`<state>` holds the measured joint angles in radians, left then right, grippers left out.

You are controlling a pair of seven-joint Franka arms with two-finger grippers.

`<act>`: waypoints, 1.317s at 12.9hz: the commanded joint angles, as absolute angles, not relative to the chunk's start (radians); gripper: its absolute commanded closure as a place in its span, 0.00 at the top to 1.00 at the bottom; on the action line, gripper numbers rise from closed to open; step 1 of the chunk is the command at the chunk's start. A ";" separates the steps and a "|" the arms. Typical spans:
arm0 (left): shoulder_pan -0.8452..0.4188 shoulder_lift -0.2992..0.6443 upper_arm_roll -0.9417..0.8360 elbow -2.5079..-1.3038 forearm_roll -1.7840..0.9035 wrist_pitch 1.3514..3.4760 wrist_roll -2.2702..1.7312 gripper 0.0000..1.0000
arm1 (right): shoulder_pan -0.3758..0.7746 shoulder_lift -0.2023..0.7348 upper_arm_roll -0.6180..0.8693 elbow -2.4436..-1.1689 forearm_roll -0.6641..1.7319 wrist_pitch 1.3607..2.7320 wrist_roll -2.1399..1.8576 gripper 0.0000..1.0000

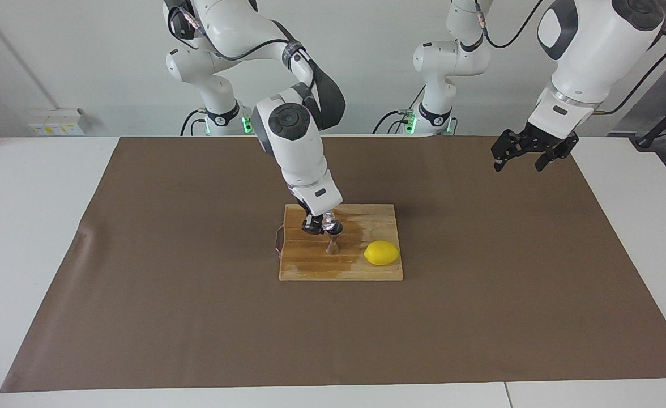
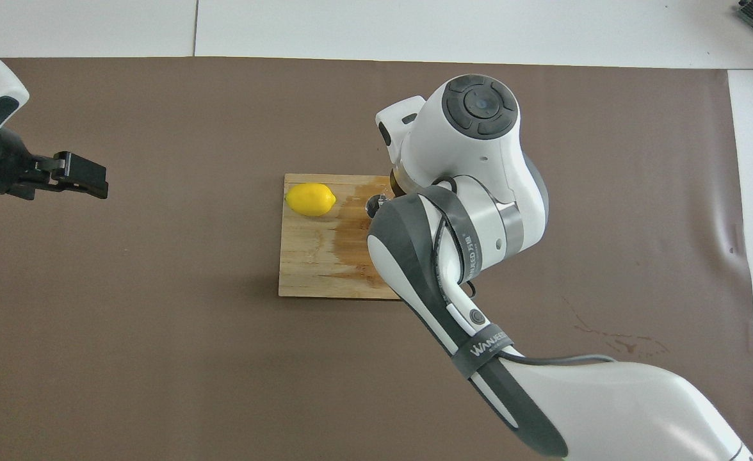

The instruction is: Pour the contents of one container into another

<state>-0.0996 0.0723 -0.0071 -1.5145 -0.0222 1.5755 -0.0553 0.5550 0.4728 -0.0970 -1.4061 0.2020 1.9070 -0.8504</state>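
- The right gripper is clamped on the small clear glass cup, tipped over the mouth of the silver jigger.
- The jigger stands upright on the wooden cutting board, beside a wet stain, with a lemon on the same board toward the left arm's end.
- From overhead the right arm hides the cup; only the jigger's rim shows.
- The cup is likely light, stiff, smooth and breakable: a grip across its side wall, firm without crushing, suits it, since wet glass can slip.
- The jigger looks narrow-waisted and probably easy to topple; the pour should avoid nudging its rim.
- The left gripper waits, jaws wide and empty, above the brown mat at its own end.
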 commanded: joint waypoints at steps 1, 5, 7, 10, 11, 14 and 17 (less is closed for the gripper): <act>-0.103 0.041 -0.003 -1.552 -0.006 1.585 -0.054 1.00 | 0.552 0.500 -0.092 -1.351 0.167 1.864 -0.818 0.00; -0.103 0.041 -0.003 -1.552 -0.006 1.585 -0.054 1.00 | 0.563 0.500 -0.092 -1.350 0.161 1.849 -0.808 0.00; -0.103 0.041 -0.003 -1.552 -0.006 1.585 -0.054 1.00 | 0.564 0.506 -0.092 -1.332 0.143 1.832 -0.801 0.00; -0.104 0.041 -0.003 -1.552 -0.006 1.585 -0.054 1.00 | 0.566 0.506 -0.092 -1.330 0.120 1.824 -0.785 0.00; -0.103 0.041 -0.003 -1.552 -0.006 1.585 -0.054 1.00 | 0.566 0.506 -0.091 -1.327 0.120 1.824 -0.778 0.00; -0.103 0.041 -0.003 -1.552 -0.006 1.585 -0.054 1.00 | 0.566 0.518 -0.091 -1.304 0.120 1.828 -0.769 0.00; -0.103 0.040 -0.003 -1.552 -0.006 1.585 -0.054 1.00 | 0.574 0.522 -0.091 -1.301 0.123 1.839 -0.762 0.00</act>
<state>-0.0996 0.0722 -0.0070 -1.5145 -0.0222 1.5754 -0.0553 0.5726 0.4983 -0.0968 -1.3418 0.1499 1.8494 -0.7943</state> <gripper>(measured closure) 0.000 0.511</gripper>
